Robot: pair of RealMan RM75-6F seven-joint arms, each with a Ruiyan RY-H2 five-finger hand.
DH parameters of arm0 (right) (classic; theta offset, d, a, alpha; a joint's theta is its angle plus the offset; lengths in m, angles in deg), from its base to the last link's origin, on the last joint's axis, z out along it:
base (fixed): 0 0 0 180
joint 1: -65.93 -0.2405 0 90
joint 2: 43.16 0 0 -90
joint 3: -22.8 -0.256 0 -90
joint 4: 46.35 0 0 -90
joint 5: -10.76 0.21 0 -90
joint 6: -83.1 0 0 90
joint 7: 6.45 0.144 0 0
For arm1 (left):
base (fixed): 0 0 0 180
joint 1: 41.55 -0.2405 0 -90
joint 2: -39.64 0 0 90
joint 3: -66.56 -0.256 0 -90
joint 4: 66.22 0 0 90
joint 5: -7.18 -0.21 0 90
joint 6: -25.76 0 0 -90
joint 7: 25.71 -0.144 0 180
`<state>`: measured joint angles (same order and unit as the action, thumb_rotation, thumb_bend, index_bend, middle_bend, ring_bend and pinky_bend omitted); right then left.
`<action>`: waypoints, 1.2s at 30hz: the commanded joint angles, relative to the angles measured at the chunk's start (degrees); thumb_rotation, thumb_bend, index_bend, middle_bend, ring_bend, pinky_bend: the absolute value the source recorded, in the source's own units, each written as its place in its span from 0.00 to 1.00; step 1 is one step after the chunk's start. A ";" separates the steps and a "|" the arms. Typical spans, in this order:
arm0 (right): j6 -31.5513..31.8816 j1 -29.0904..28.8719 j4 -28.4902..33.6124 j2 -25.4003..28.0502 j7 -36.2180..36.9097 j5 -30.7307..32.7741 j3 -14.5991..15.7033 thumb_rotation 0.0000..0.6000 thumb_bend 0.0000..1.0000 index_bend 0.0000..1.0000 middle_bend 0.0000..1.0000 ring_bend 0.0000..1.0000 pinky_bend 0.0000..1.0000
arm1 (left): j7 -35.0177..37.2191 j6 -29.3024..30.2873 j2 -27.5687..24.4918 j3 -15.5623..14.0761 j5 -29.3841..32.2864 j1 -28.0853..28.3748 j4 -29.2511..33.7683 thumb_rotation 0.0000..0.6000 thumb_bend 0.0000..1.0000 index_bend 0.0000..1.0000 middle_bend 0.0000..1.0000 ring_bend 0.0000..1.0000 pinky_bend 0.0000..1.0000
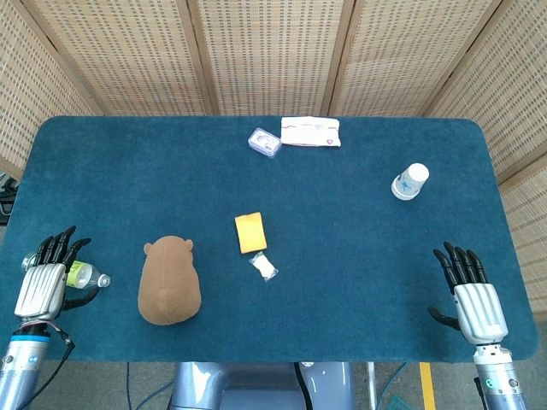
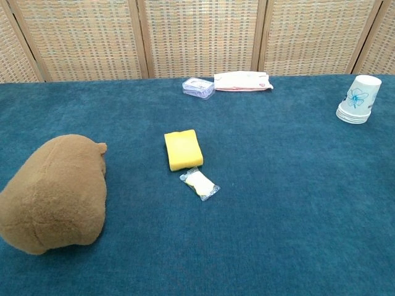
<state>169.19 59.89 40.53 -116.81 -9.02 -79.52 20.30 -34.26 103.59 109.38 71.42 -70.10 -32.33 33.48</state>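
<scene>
Fingers spread on both hands: left hand [image 1: 41, 289] over one small bottle [image 1: 84, 275], right hand [image 1: 477, 307] holding nothing.

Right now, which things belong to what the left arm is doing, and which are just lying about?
With the left arm:
left robot hand
small clear plastic bottle with green label

Lying about:
brown plush toy
yellow sponge block
white sachet
stacked white paper cups

The left robot hand [image 1: 43, 286] and right robot hand [image 1: 475, 303] lie low, backs up, fingers spread.
</scene>
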 commanded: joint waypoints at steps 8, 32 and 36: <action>-1.05 -0.41 -0.86 -0.81 -0.72 0.38 0.11 1.00 0.14 0.00 0.00 0.00 0.00 | 12.00 -22.48 -11.65 8.26 17.70 10.54 3.42 1.00 0.32 0.33 0.00 0.00 0.00; -0.91 -0.53 -1.94 -1.40 0.05 0.97 -0.30 1.00 0.14 0.00 0.00 0.00 0.00 | 9.63 -52.08 -8.04 2.11 53.73 35.96 -11.69 1.00 0.40 0.46 0.00 0.00 0.00; -0.77 -0.51 -2.00 -1.35 0.36 0.97 -0.37 1.00 0.14 0.00 0.00 0.00 0.00 | 10.17 -52.08 -6.94 0.86 54.89 37.20 -12.83 1.00 0.40 0.47 0.00 0.00 0.00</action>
<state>168.41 59.37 38.53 -118.16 -8.64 -78.55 19.93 -24.16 51.54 102.36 72.34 -15.30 4.80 20.72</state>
